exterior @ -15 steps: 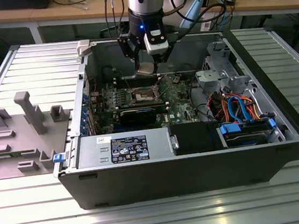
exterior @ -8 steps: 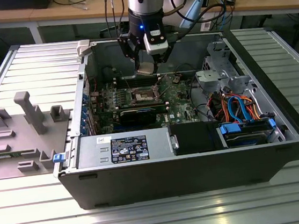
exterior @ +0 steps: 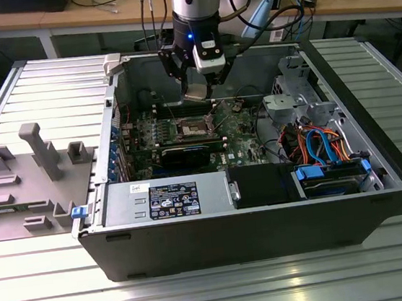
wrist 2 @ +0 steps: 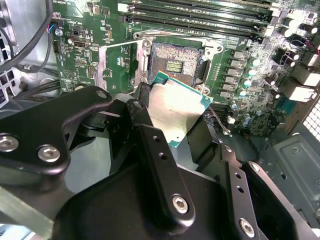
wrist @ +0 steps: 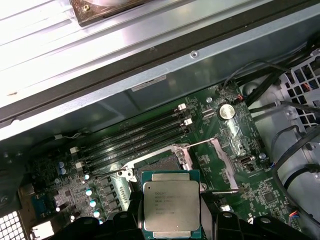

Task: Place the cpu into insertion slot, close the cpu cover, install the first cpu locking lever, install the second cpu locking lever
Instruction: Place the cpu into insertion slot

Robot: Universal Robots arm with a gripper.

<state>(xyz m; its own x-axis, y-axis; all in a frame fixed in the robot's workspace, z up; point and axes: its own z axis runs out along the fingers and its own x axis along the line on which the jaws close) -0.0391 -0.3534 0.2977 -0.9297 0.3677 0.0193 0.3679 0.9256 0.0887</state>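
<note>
My fingers point(wrist 2: 141, 107) clamp the cpu point(wrist 2: 177, 107) above the insertion slot point(wrist 2: 175, 62); a tilted drop could bend its pins.

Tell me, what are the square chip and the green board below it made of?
The cpu looks metal-topped: a dull silver-grey lid with a soft sheen, on a thin green base that shows at its edges, probably fibreglass-type board. The green circuit board looks like glossy lacquered laminate, with shiny solder dots and fine tracks.
</note>
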